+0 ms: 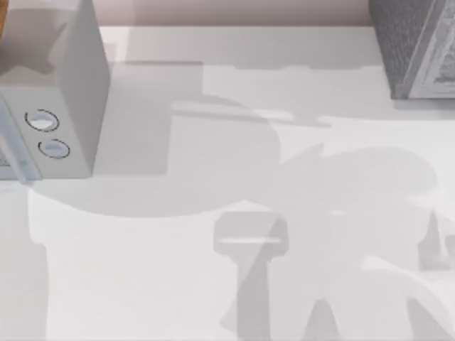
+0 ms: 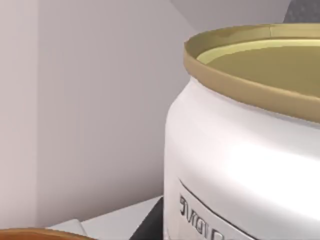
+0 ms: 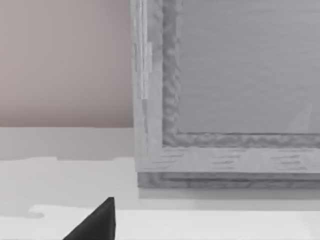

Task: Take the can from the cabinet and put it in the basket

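The can [image 2: 240,150], white with a gold top and dark lettering low on its side, hangs very close in the left wrist view. My left gripper is shut on it, one dark finger [image 2: 150,226] lying against its lower side. A curved brown edge of the basket [image 2: 30,234] shows just below it, and a brown sliver [image 1: 2,18] sits at the table's far left corner. The cabinet [image 1: 416,46], dark grey and speckled, stands at the far right. Its paler framed front panel [image 3: 240,75] faces my right gripper [image 3: 97,222], which is a short way in front of it.
A smooth light grey box with two round dials [image 1: 53,92] stands at the far left of the white table [image 1: 213,284]. Arm shadows lie across the table's middle and right. A pale wall [image 2: 100,100] is behind the can.
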